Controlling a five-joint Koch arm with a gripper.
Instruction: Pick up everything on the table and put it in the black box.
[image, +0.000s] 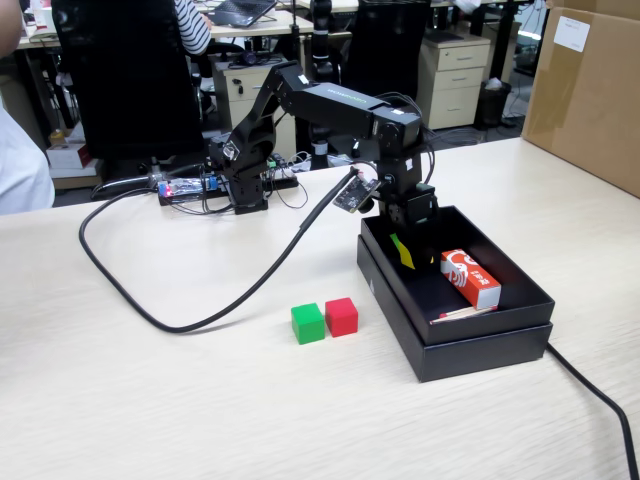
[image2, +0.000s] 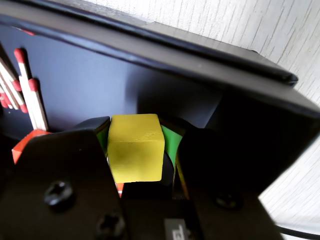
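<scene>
Even, soft office light fell on the table (image: 150, 400); the fixed view was slightly hazy, the wrist view's near parts blurred.

Pale wood-grain table (image: 150, 400) with a smooth finish, matt black box (image: 480, 345), smooth matt yellow cube (image2: 136, 147), glossy printed carton (image: 470, 278), brown cardboard carton (image: 590, 90), black plastic gripper (image2: 142, 165)

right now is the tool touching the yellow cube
Touching. The wrist view shows the yellow cube clamped in the tool, a jaw pressed against each side with no gap, above the inside of the black box.
</scene>
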